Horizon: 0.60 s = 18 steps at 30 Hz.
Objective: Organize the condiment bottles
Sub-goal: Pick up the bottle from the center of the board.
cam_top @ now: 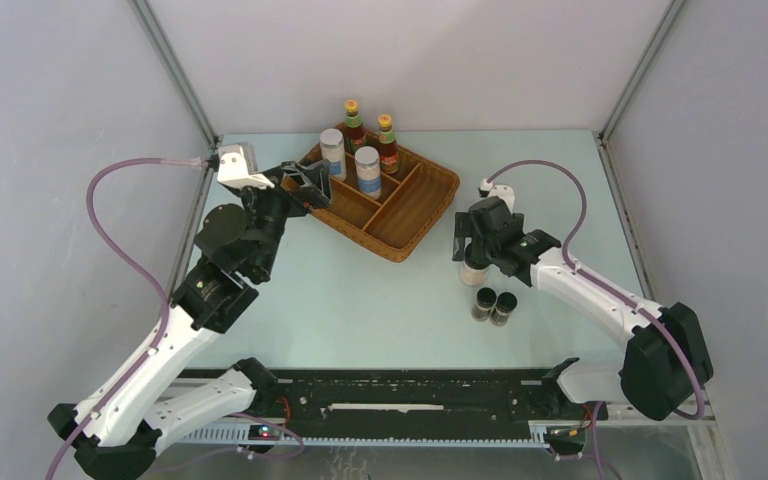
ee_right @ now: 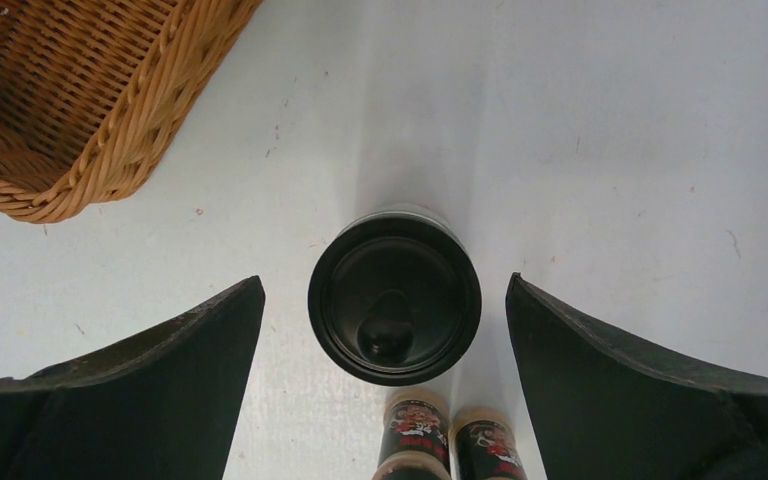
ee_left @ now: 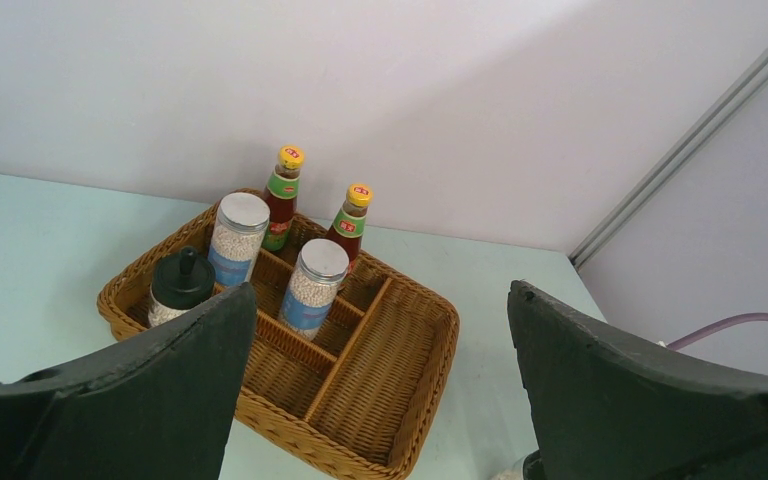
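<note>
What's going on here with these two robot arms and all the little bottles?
The arms are tidying condiments into a wicker tray. Two sauce bottles, two silver-lidded jars and one black-capped shaker already stand in it. The right gripper hangs open over the second shaker, which stands on the table near two tiny vials and is not yet gripped. The left gripper is open and empty at the tray's left end.

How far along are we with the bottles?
Done: two sauce bottles, two silver-lidded jars and one black-capped shaker stand in the wicker tray. In hand: the right hand hangs open over the second shaker on the table, not yet gripping. Left: that shaker and two dark vials beside it.
</note>
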{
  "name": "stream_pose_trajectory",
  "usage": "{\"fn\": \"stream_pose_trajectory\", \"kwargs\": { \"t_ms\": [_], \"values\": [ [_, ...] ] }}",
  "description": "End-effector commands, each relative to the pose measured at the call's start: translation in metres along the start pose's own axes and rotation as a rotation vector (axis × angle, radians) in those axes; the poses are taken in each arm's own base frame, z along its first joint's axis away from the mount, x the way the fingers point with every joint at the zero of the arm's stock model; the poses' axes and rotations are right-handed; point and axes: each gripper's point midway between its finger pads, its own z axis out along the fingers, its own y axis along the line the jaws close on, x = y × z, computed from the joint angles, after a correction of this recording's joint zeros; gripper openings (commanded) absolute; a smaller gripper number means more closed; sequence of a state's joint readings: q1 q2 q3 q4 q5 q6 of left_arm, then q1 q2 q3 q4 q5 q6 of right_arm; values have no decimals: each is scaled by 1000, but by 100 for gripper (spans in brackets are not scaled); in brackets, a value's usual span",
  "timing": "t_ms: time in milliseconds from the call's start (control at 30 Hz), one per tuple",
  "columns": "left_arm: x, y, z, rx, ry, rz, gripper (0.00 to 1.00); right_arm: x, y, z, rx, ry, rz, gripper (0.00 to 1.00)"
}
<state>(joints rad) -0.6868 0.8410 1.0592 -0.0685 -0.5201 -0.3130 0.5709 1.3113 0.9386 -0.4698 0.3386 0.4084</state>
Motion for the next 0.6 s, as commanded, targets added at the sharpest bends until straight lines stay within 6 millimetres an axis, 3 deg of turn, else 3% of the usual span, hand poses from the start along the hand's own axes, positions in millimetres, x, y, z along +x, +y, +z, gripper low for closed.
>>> {"fn": "stream_pose_trajectory", "kwargs": {
  "t_ms": [0, 567],
  "values": [
    [1, 2, -1, 2, -18, 13, 100, -3, -1, 6, -8, -16, 17, 100],
    [3, 1, 0, 2, -18, 15, 100, 0, 1, 15, -22, 3, 17, 96]
  ]
}}
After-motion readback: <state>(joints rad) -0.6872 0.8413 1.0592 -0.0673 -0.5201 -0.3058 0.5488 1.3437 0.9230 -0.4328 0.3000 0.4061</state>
